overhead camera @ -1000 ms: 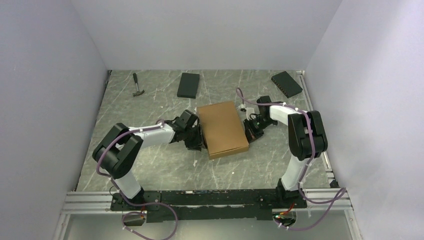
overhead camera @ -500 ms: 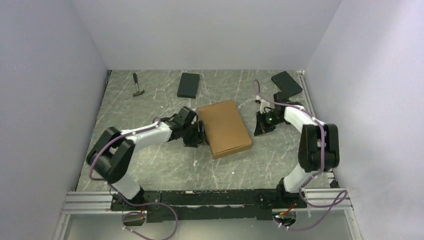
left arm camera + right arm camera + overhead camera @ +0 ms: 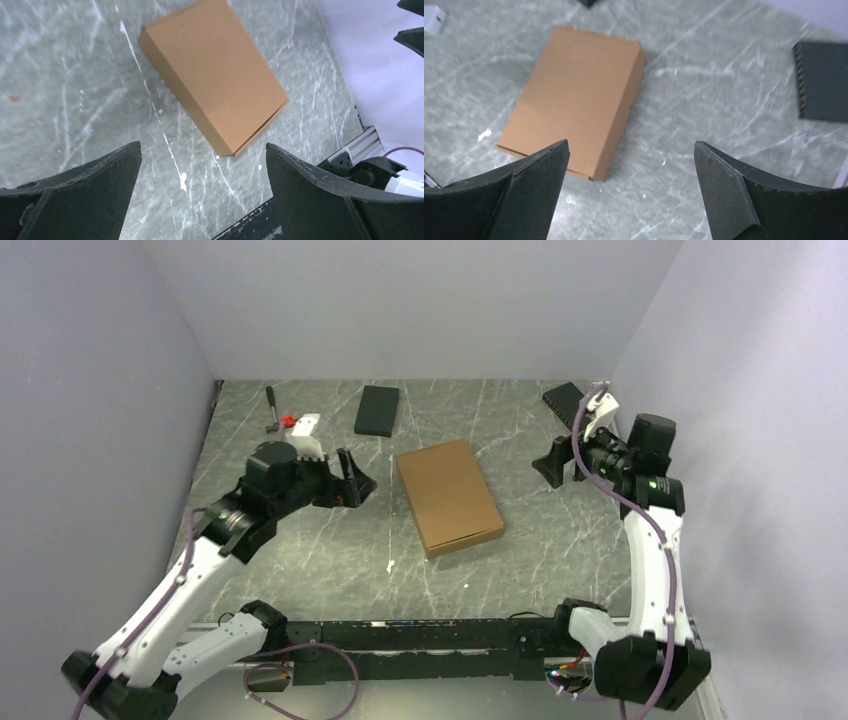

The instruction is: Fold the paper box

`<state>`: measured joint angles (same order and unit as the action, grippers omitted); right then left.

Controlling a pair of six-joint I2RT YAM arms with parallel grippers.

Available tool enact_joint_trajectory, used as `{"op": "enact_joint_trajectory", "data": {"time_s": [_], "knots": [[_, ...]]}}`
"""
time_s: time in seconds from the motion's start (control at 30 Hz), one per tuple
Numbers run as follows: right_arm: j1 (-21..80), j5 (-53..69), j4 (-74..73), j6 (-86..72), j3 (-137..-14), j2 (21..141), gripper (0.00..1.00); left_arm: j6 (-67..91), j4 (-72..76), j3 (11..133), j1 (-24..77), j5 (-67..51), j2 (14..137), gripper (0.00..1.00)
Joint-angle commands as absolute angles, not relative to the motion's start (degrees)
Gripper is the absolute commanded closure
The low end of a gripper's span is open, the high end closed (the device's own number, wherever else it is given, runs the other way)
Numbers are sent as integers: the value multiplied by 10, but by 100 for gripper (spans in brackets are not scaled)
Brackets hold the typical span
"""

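From my side outward: the rail [image 3: 400, 625] carrying both bases runs along the near edge of the table [image 3: 330, 560], and both arms rise from it and lean in over the marbled top. The left gripper [image 3: 347, 478] hangs above the table to the left of the paper box [image 3: 448, 496], its jaws spread wide with nothing between them. Its wrist view shows bare table and the box beyond the fingertips. The right gripper [image 3: 556, 456] is up in the air to the box's right, well apart from it, also gaping wide and empty. The box lies flat mid-table between the two grippers, touched by neither and turned a little askew to the table edges. It reads as a closed brown slab, with the lid down, the sides square, and no flap or tab sticking out that I can find. I judge the folding done or nearly so; what may be left is checking that the lid sits fully home. I can't settle that from here, because the left wrist view shows a thin lip along the near short end, and whether tabs are tucked behind it is hidden. Further back lie a flat black box [image 3: 377, 410] and a hammer [image 3: 270, 400], whose lower end sits close against the left wrist in the top view, so it is hard to make out. A second black box [image 3: 560, 398] in the far right corner is half hidden behind the right wrist.
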<state>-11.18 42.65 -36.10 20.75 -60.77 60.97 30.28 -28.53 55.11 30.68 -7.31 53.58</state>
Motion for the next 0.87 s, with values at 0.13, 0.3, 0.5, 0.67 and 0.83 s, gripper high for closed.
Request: {"op": "enact_joint_trajectory", "data": {"time_s": [0.13,0.3,0.5,0.67,0.83], "knots": [[-124,354,-255,-29,-639,488,0,215,-379,627,299,-27,466,0],[-124,274,-278,-49,-640,465,0,196,-384,622,299,-19,458,0],[-124,241,-272,-66,-617,436,0,183,-369,602,299,-20,459,1],[-124,243,-267,-71,-610,437,0,160,-361,602,299,-19,466,1],[-125,236,-244,-54,-587,431,0,132,-343,591,298,-17,477,1]]}}
